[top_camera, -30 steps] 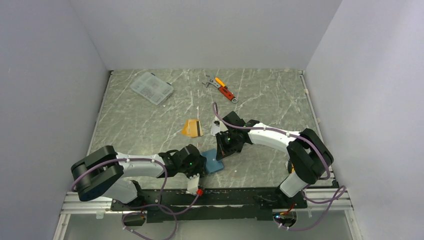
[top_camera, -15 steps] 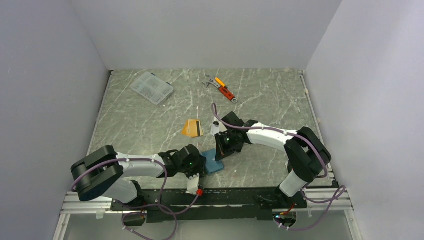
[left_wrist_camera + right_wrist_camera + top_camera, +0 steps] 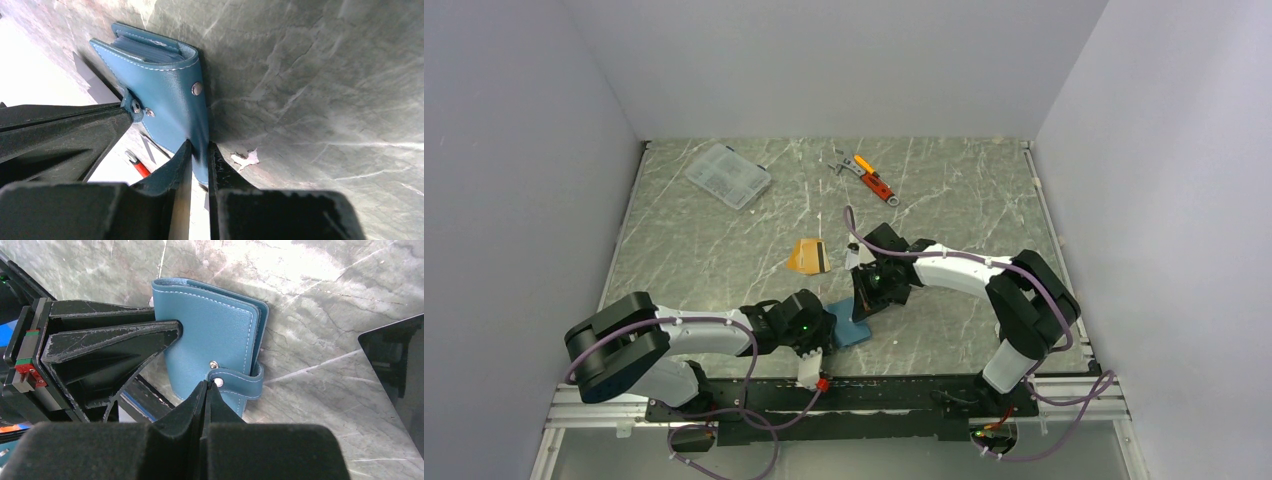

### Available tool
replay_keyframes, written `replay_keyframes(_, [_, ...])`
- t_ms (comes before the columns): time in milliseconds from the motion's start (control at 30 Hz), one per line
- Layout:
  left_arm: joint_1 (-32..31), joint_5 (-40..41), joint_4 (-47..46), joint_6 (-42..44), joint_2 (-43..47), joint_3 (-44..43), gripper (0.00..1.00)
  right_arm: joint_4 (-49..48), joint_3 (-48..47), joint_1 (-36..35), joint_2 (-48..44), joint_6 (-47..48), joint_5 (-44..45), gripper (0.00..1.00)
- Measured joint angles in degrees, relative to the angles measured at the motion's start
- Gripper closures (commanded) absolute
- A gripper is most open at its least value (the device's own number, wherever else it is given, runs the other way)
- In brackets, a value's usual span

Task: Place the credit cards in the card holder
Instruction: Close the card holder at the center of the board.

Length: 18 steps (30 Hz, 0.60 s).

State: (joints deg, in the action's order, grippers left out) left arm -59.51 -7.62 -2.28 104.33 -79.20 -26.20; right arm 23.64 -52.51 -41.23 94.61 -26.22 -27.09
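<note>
Left hand (image 3: 199, 150) is clamped on the card holder (image 3: 165, 85) to steady it, I guess so my right hand (image 3: 206, 386), clenched shut on the end of its snap strap, can pop it.

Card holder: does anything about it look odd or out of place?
Yes, slightly: the card holder is folded shut, but its strap sits below the snap stud on the cover, undone. The left gripper pinches one edge. The right gripper, shut, holds the end of the strap. No damage shows.
</note>
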Motion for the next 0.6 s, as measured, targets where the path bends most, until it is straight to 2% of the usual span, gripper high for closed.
replay_keyframes(600, [0.0, 0.0, -0.1, 0.0, 0.0, 0.1, 0.98, -0.4, -1.2, -0.3, 1.5, -0.4, 0.1, 1.00])
